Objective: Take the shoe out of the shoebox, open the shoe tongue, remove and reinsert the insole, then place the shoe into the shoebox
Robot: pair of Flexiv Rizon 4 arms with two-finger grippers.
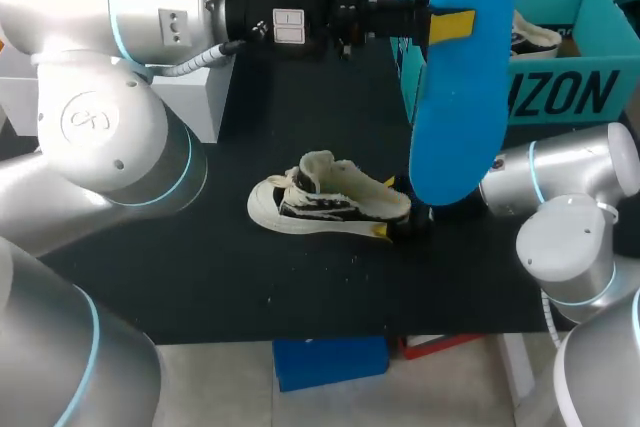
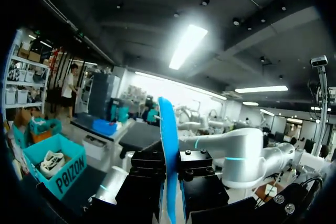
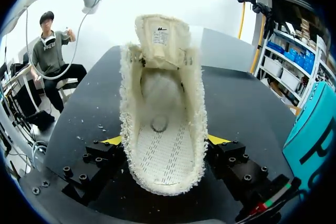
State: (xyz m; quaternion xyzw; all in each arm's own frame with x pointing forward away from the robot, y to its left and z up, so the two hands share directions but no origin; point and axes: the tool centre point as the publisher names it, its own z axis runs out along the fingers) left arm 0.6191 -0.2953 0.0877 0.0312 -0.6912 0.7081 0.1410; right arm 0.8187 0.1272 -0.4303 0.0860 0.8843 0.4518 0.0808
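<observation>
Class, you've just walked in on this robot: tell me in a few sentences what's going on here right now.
The left gripper is shut on a blue insole, holding it upright in the air above the table. The right gripper grips the heel end of the shoe, which sits on the table with its tongue pulled up and no insole inside. The teal shoebox stands open at the back with another shoe in it. Reinserting the insole is not yet done.
</observation>
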